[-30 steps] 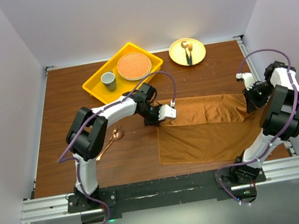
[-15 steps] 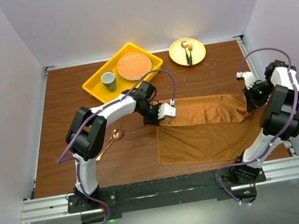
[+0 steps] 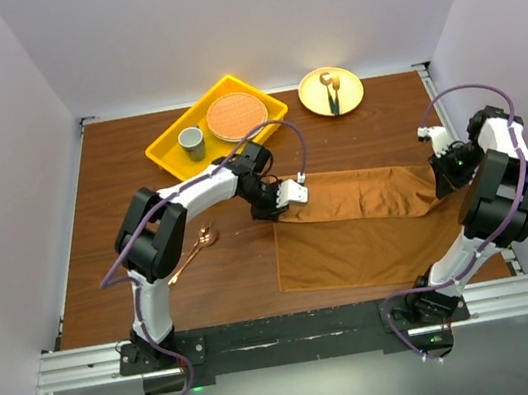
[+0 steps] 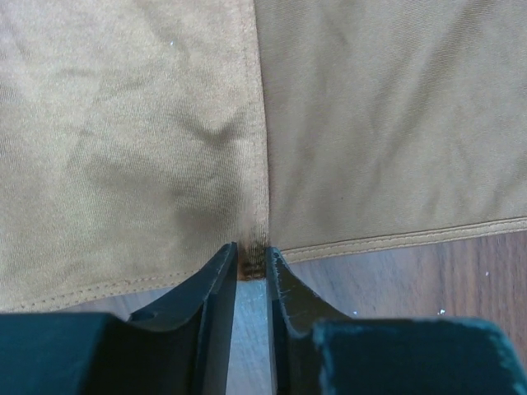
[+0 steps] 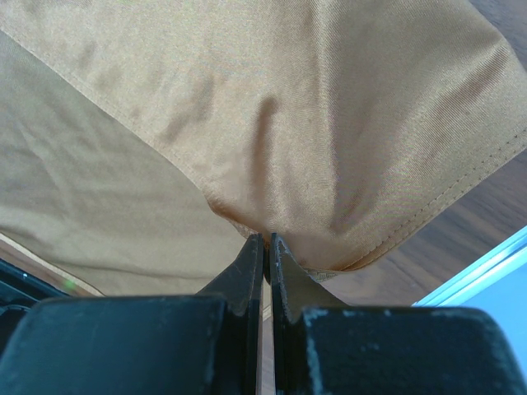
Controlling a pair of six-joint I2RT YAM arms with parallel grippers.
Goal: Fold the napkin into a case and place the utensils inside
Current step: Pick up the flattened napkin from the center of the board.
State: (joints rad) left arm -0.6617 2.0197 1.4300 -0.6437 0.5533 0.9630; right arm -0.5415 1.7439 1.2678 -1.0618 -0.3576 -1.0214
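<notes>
The rust-brown napkin point(image 3: 371, 230) lies on the table's right half, its far part folded over toward me as a band point(image 3: 360, 194). At the fold's left corner sits my left gripper point(image 3: 287, 197) point(image 4: 251, 257); its jaws stand slightly apart, and the napkin's point(image 4: 165, 148) dark bunched hem lies between the tips. Over at the right corner, my right gripper point(image 3: 438, 178) point(image 5: 266, 239) is shut on the napkin's point(image 5: 329, 123) lifted edge. The copper spoon point(image 3: 192, 253) rests on bare wood left of the napkin, beside the left arm.
A yellow tray point(image 3: 166, 155) at the back holds a grey cup point(image 3: 192, 143) and an orange round mat point(image 3: 235, 116). A yellow plate point(image 3: 314, 103) at the back centre carries two dark-handled, gold-tipped utensils point(image 3: 333, 95).
My left gripper has shifted slightly left and back with the fold's corner, and its jaws have parted a little. The right gripper holds still.
</notes>
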